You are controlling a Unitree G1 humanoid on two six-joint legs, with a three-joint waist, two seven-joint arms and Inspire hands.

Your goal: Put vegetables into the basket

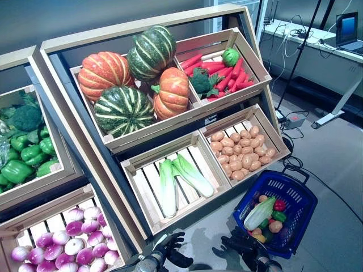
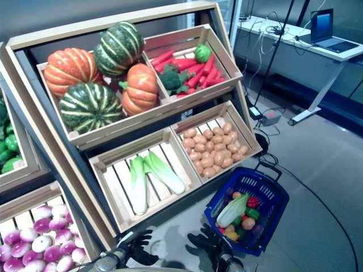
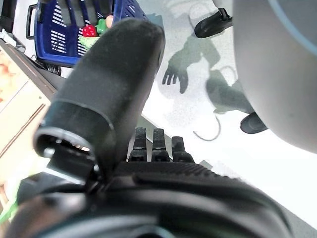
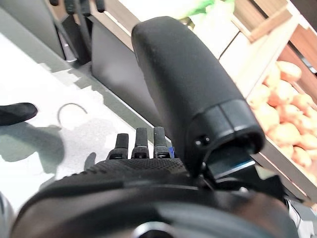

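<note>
The blue plastic basket (image 1: 295, 195) stands on the floor at the lower right, below the stand. In it lie a pale green leafy cabbage (image 1: 260, 213), a red pepper (image 1: 279, 204), a green pepper (image 1: 278, 216) and some small round brownish and yellow vegetables. My left hand (image 1: 168, 250) is low over the floor in front of the stand, open and empty. My right hand (image 1: 244, 245) is low by the basket's near left corner, open and empty. Both hands' fingers are relaxed in their wrist views, the left (image 3: 153, 144) and the right (image 4: 136, 144).
The slanted wooden stand (image 1: 142, 139) with its crates rises ahead and to the left. The nearest crate (image 1: 170, 178) holds long pale green cabbages. A desk (image 1: 317, 51) with a laptop stands at the back right. Grey floor (image 1: 334, 226) lies to the right.
</note>
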